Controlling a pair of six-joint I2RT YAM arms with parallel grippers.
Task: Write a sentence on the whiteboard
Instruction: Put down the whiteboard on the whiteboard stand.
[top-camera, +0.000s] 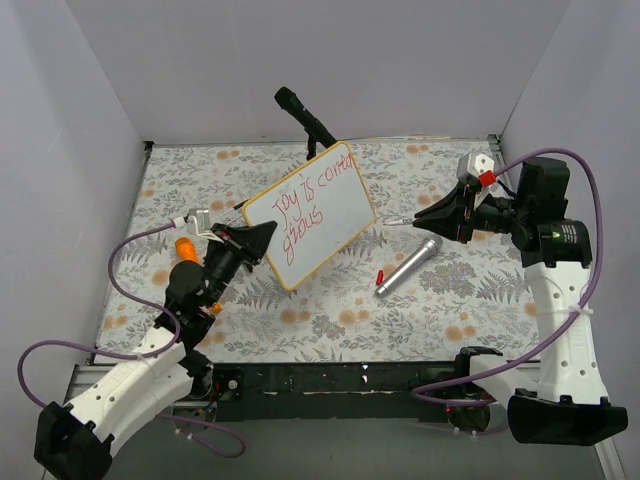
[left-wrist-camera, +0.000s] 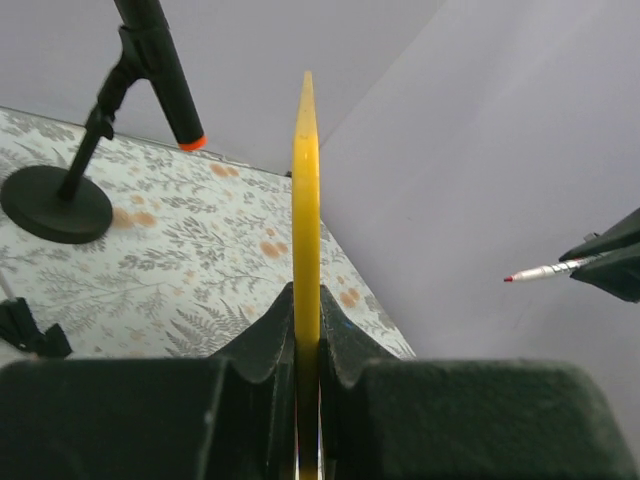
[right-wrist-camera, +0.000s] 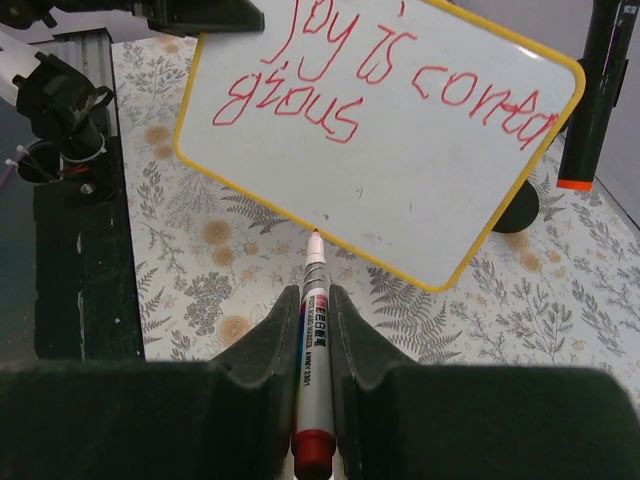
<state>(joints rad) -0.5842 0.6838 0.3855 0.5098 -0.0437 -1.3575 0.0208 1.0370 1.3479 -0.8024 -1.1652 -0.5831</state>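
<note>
Your left arm comes up from the lower left of the top view and bends toward the middle. Its left hand (top-camera: 262, 238) is pinched tight on the left edge of the whiteboard (top-camera: 335, 225). The board is held up off the tabletop (top-camera: 450, 320) and tilted. In the left wrist view you see only its thin yellow edge, standing straight up between the fingers.

Your right arm stands at the right side and folds over at the upper right. The right hand (top-camera: 420, 217) points left and is shut on a marker (right-wrist-camera: 315, 272). The marker tip is near the board's right side but there is a gap.

The sentence (right-wrist-camera: 370, 90) is in red, in two slanted lines, on the upper left part of the board. The lower right part is bare.

The board's top corner is close to a black microphone (top-camera: 303, 115) on a stand. A silver microphone (top-camera: 408, 266) lies on the tabletop under the marker, with a small red cap (top-camera: 380, 275) just beside it. Gray walls stand on both sides.
</note>
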